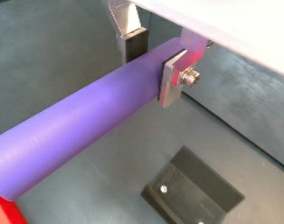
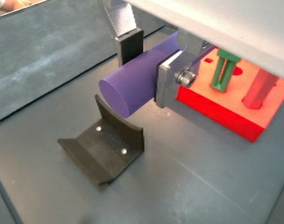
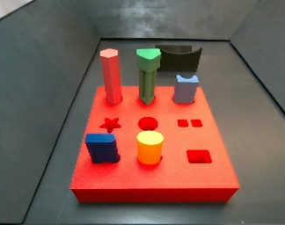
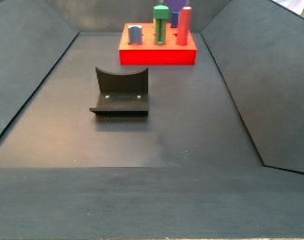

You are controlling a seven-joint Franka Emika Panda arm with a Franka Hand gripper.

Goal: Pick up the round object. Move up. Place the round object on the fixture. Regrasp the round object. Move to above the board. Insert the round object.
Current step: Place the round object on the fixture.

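Item 1, the round object (image 1: 92, 118): a long, slim purple cylinder, smooth and matte, lying horizontal in both wrist views. It appears rigid and probably light; the smooth curved side could slip or roll under flat pads, so a hold across its width, as now, seems soundest. The grasp sits near one end, leaving most of the length overhanging, which may let it droop or twist if the hold is weak.

Item 2, the gripper (image 1: 156, 61): silver plate fingers (image 1: 172, 77) closed narrowly on the round object, one dark pad visible behind it. It hangs in the air above the floor; neither side view shows it.

Item 3, the fixture (image 2: 106, 144): dark notched bracket on the grey floor, below the round object and apart from it. In a side view it stands well short of the board.

Item 4, the board (image 3: 151, 141): bright red slab carrying a red hexagonal peg (image 3: 111, 75), a green peg (image 3: 148, 75), a grey-blue peg (image 3: 186, 88), a blue block (image 3: 101, 147) and a yellow cylinder (image 3: 149, 147). The round hole (image 3: 148, 123) stands empty.
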